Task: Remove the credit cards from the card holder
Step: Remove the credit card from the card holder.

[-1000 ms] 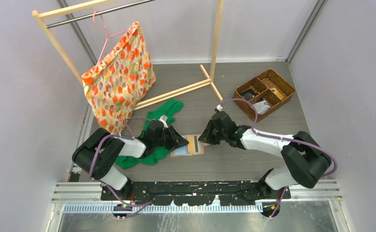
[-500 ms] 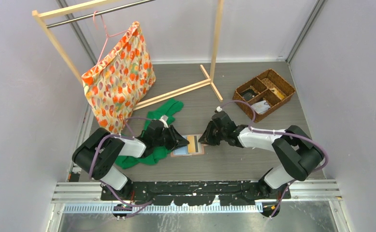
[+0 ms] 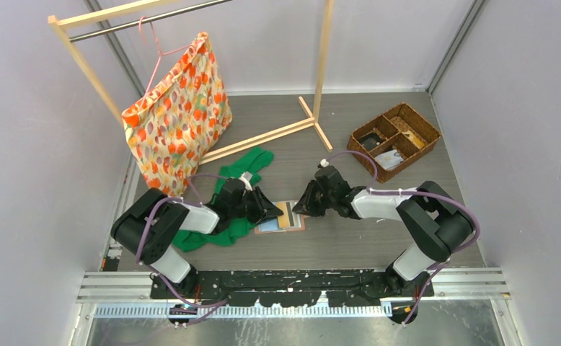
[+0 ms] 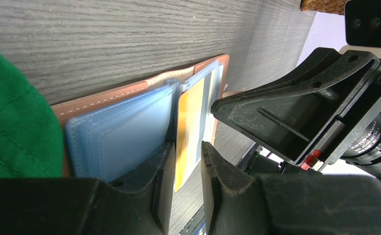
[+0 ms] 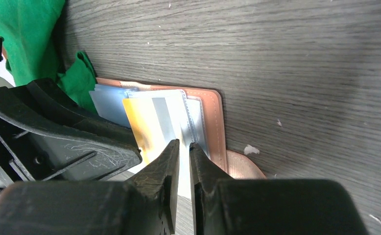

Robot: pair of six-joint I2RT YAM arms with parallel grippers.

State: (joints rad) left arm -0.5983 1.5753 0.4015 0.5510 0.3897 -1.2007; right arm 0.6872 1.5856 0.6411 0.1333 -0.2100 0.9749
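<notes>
Low at centre of the top view, the card holder (image 3: pixel 286 222) lies open on the surface (image 3: pixel 342 238), left claw (image 3: pixel 275 212) and right claw (image 3: pixel 298 208) meeting over it. Each stands narrowly apart, a yellow card (image 4: pixel 188 117) in the left's gap; whether either clamps, I cannot tell.

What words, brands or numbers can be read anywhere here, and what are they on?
Nothing can be read for certain.
Black lens barrel, left wrist view: white lettering, too small and tilted to read.
Yellow card: no print visible.
Card holder: no print visible.
</notes>
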